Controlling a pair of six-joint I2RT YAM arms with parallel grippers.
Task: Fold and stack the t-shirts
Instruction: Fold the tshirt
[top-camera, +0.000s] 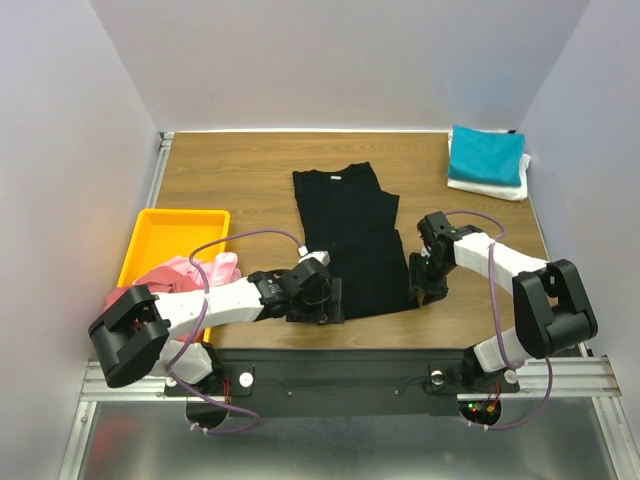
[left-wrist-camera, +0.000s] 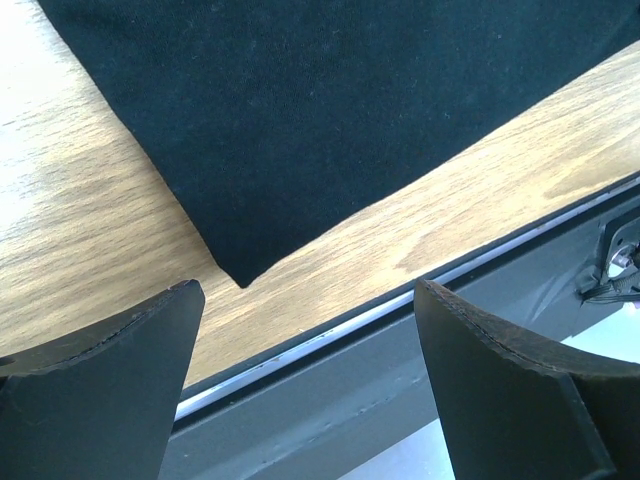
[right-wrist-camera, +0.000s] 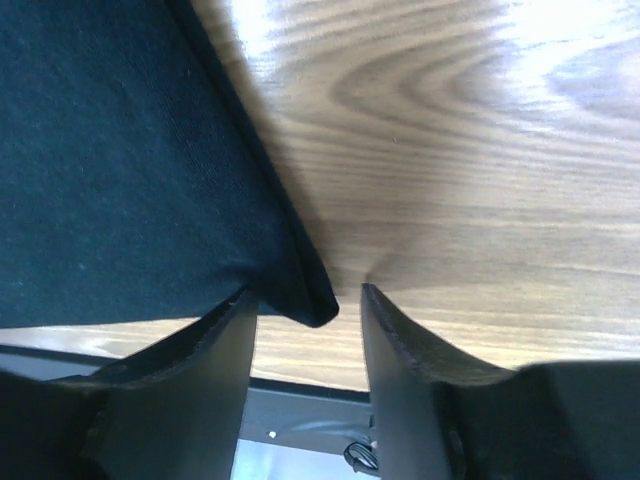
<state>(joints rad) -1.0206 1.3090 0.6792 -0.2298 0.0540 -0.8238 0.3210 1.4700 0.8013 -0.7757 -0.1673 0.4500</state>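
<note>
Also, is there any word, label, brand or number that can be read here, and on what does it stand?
No text can be read.
Pale tag at the collar of the black t-shirt: too small to read.
On the yellow tray and the teal t-shirt: no print visible.

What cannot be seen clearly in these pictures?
- Top view: the left gripper covers the near left corner of the black t-shirt.
- Top view: the teal t-shirt hides most of the white t-shirt.
- Top view: the left arm covers part of the pink t-shirt in the yellow tray.
- Wrist views: frame edges cut off most of the black t-shirt.
</note>
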